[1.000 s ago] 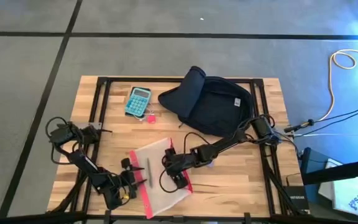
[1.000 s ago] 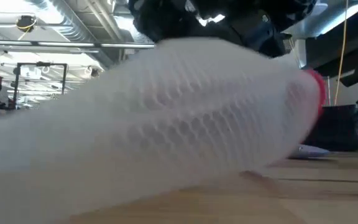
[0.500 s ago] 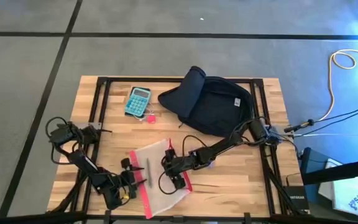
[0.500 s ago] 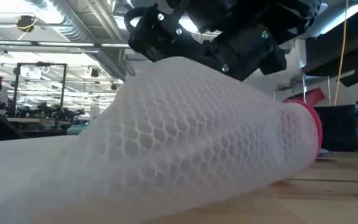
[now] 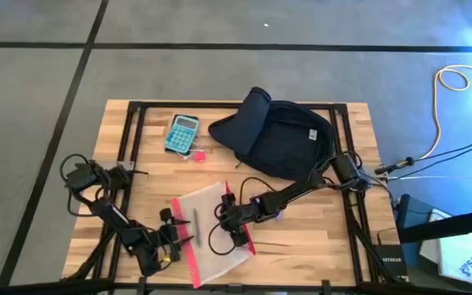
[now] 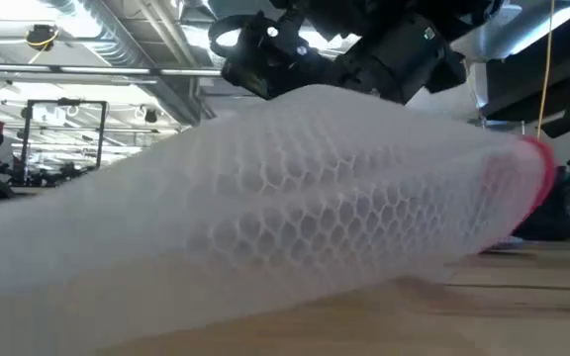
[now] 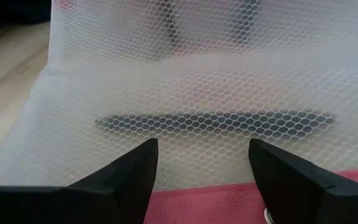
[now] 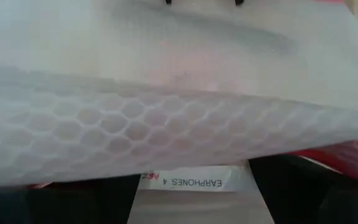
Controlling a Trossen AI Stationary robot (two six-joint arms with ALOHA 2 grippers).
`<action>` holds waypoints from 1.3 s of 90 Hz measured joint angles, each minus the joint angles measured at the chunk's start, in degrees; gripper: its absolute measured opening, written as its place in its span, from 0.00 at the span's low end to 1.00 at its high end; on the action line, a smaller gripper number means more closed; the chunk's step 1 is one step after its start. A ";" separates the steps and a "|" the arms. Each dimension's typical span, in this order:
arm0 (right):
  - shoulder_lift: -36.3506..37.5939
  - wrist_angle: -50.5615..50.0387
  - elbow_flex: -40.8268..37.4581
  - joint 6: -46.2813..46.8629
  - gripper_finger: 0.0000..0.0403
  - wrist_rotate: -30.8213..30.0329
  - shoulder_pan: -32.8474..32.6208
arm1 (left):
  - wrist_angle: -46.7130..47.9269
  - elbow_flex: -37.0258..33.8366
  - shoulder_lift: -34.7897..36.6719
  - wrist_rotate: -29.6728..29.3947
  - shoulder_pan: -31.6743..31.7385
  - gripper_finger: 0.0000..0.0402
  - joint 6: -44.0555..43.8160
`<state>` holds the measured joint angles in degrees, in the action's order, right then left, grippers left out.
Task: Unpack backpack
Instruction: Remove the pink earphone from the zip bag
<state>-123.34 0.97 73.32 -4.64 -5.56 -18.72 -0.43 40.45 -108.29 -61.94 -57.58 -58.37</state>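
The clear mesh pouch [image 5: 211, 232] has the right pincer open at its red edge, while the left pincer [image 7: 201, 165] is being held parted at the opposite edge, the backpack [image 5: 279, 138] lying well beyond on the tabletop [image 5: 150, 176].

On the tabletop [image 5: 150, 184], bare wood lies open at nine o'clock and along the three o'clock side. The backpack [image 5: 273, 138] blocks one o'clock, a calculator [image 5: 182, 133] eleven o'clock, and the mesh pouch [image 5: 206, 229] fills six o'clock between both arms.
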 joint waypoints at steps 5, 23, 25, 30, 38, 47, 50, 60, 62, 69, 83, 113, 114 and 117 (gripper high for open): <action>0.81 -2.36 -0.04 -0.03 0.67 -0.06 0.00 | -0.02 0.00 0.00 -0.02 0.00 0.59 -0.02; 3.27 -11.56 -0.04 2.06 0.67 -0.38 0.01 | -0.02 0.00 0.00 0.00 0.00 0.59 -0.17; 3.45 -12.55 -0.03 2.40 0.67 -0.79 0.00 | 0.00 0.00 0.00 -0.02 0.00 0.59 -0.17; 4.01 -14.69 -0.02 3.01 0.67 -1.41 -0.02 | -0.02 0.00 0.00 -0.02 0.00 0.59 -0.17; 4.82 -17.57 -0.06 3.41 0.67 -1.78 0.00 | -0.02 0.00 0.00 -0.01 0.00 0.59 -0.17; 5.62 -20.53 -0.09 4.23 0.67 -2.49 0.00 | -0.02 0.00 0.00 -0.02 0.00 0.59 -0.17; 5.87 -21.52 -0.09 4.32 0.67 -2.79 0.00 | 0.00 0.00 0.00 -0.04 0.00 0.59 -0.17; 6.39 -25.15 -0.04 4.49 0.67 -3.16 0.00 | -0.03 0.00 0.00 -0.17 0.04 0.59 -0.26; 6.41 -25.97 -0.02 4.70 0.67 -3.36 0.00 | -0.04 0.00 0.00 -0.19 0.04 0.59 -0.37; 6.52 -28.68 0.02 5.88 0.67 -4.42 0.00 | -0.07 0.00 0.00 -0.21 0.04 0.59 -0.57; 8.46 -33.89 -0.19 6.20 0.67 -6.98 0.35 | -0.01 0.00 0.00 0.12 0.00 0.59 -0.51; 16.98 -50.07 -0.46 13.41 0.67 -16.48 0.42 | 0.01 0.00 0.00 0.10 0.00 0.59 -0.15; 17.07 -50.42 -0.46 13.55 0.67 -16.58 0.42 | 0.00 0.00 0.00 0.09 0.00 0.59 -0.15; 17.57 -51.02 -0.48 14.37 0.67 -16.87 0.42 | 0.02 0.00 0.00 0.03 0.00 0.59 -0.13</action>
<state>-105.76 -50.06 72.84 9.72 -22.43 -18.31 -0.40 40.45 -108.29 -61.91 -57.58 -58.50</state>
